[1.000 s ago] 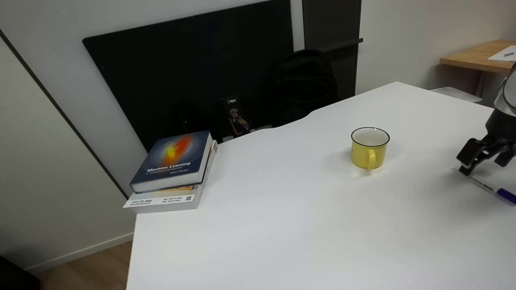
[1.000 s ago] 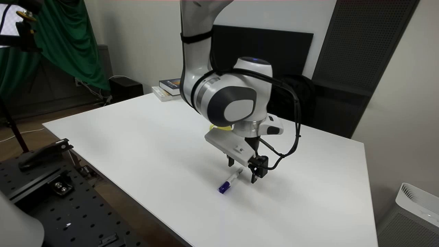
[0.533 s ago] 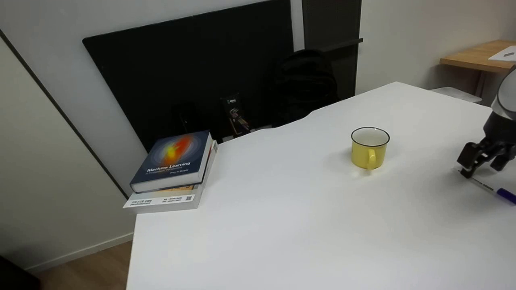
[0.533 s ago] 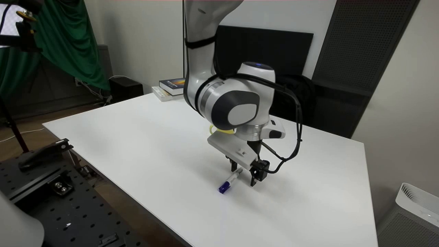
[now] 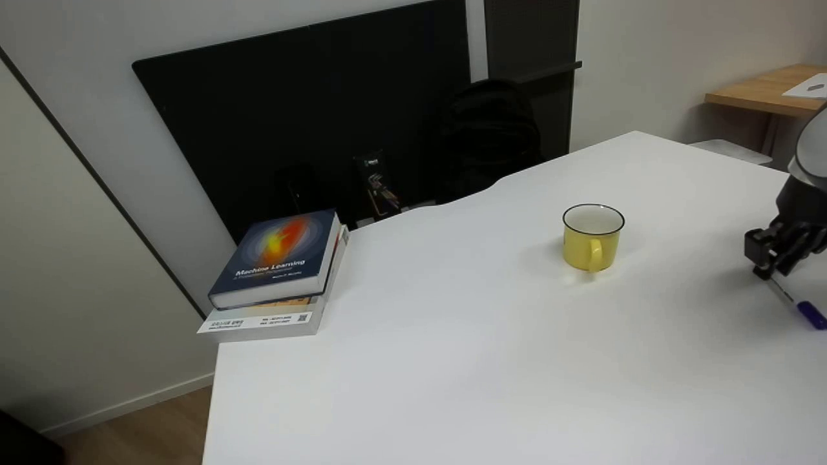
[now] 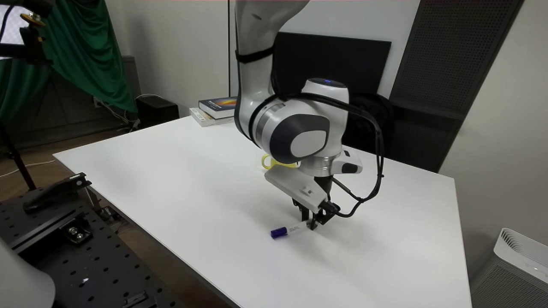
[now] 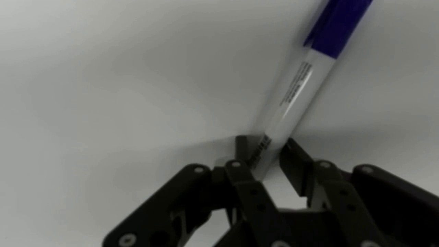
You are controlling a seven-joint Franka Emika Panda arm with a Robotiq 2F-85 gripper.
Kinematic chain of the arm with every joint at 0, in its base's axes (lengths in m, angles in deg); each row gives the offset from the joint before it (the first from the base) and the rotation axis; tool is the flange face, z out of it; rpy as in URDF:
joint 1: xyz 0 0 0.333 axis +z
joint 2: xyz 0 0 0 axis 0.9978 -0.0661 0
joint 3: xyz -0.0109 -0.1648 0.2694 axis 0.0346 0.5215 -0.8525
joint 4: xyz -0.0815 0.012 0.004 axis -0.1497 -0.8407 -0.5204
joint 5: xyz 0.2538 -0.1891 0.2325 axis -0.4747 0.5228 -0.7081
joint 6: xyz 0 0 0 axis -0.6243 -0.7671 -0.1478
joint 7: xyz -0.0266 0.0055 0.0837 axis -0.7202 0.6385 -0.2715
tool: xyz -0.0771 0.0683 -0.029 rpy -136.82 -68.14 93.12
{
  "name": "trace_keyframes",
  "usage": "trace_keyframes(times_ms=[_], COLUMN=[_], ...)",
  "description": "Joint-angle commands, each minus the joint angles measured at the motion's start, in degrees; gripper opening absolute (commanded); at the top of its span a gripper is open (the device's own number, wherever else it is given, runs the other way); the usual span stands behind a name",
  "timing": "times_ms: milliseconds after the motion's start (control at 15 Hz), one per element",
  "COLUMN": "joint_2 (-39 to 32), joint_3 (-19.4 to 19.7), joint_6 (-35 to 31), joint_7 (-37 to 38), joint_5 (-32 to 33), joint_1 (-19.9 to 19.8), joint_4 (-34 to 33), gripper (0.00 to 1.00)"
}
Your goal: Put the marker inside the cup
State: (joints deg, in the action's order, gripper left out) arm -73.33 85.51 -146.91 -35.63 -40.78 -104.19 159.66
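Observation:
The marker, white-bodied with a dark blue cap, lies slantwise on the table, its white end between my gripper's fingers in the wrist view. My gripper has its jaws drawn close together round that end. The right fingertip touches the marker; a narrow gap shows beside the left tip, so I cannot tell whether it is gripped. In both exterior views the gripper is low at the table with the marker's cap sticking out. The cup, a yellow mug with dark rim and white inside, stands upright, apart from the gripper.
Two stacked books lie at a table corner. The arm partly hides the cup in an exterior view. A dark backpack stands beyond the white table, and an air purifier stands beside it.
The jaws have come together from wide open around the marker's white end. The marker has turned on the table. The gripper has sunk slightly; the cup has stayed put.

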Motion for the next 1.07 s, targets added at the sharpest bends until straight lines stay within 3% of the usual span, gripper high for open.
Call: trace_keyframes(times_ms=[0,400,667,1000], joint_2=[-2.44,-0.78,0.96,4.21], joint_3=[2.35,6.81,9.73,10.12], joint_6=[-0.16,0.45,1.04,0.97], joint_7=[3.74,7.19,10.25,12.72], joint_5=[1.04,0.65,0.50,0.54], joint_1=[1.52,5.17,9.65,13.89], joint_4=[-2.59,-3.37,-4.29,-4.61], gripper=[0.01,0.04,0.04,0.04])
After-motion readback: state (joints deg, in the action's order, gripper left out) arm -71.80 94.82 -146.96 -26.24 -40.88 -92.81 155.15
